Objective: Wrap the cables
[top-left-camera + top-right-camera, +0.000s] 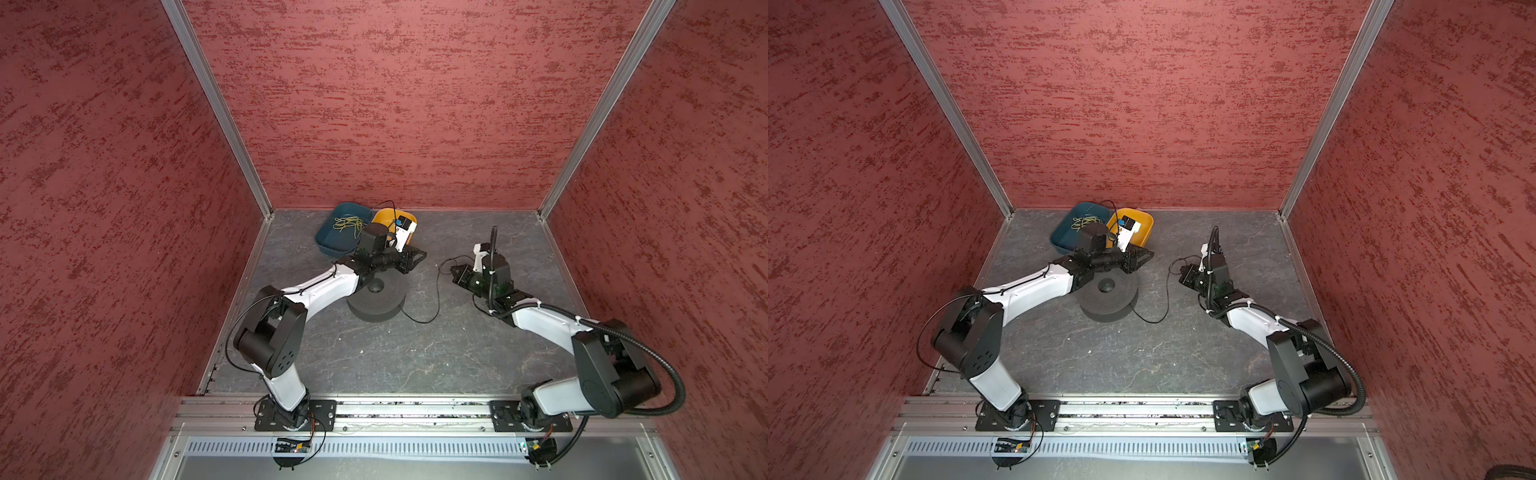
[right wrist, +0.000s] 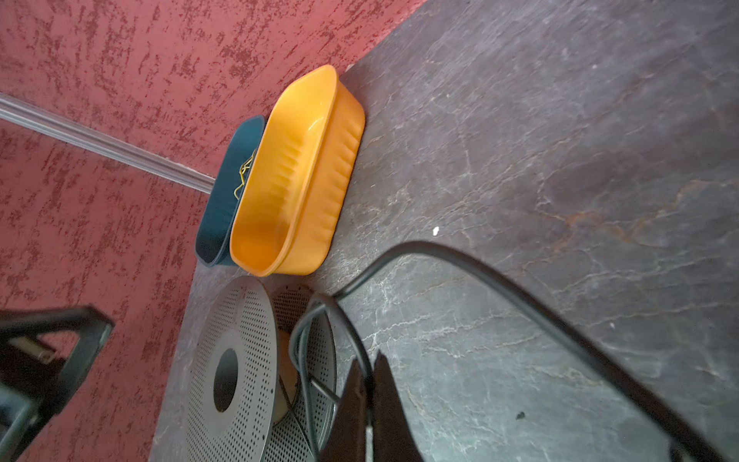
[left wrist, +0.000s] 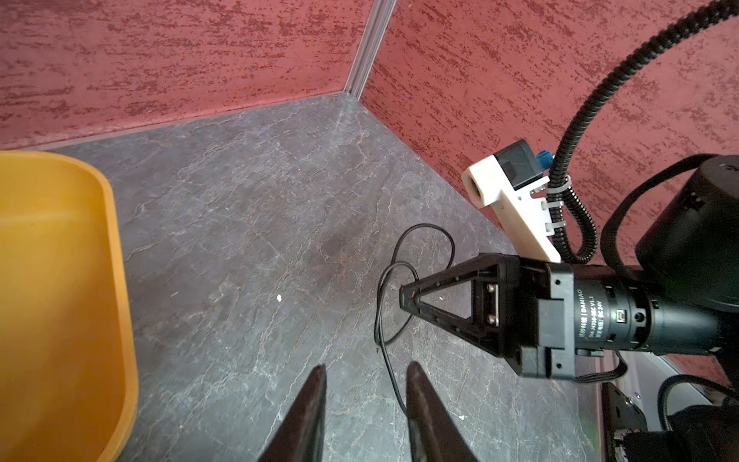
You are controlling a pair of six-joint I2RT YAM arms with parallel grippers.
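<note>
The thin black cable [image 1: 436, 305] leaves the black perforated spool [image 1: 382, 303] at its right side. It loops over the floor and rises to my right gripper [image 1: 454, 274]. In the right wrist view that gripper [image 2: 370, 368] is shut on the cable [image 2: 480, 272], with the spool [image 2: 240, 376] close beside it. My left gripper [image 1: 422, 254] hangs above the spool's far right edge. In the left wrist view it [image 3: 367, 366] is open, and the cable [image 3: 384, 320] passes behind one finger [image 3: 420, 396], unpinched.
A blue bin [image 1: 322, 239] with yellow-green strands [image 1: 349, 224] and a yellow bin [image 1: 382, 216] stand at the back, near the left corner. Red walls close in three sides. The right arm's ribbed hose [image 3: 576, 132] arcs behind its wrist.
</note>
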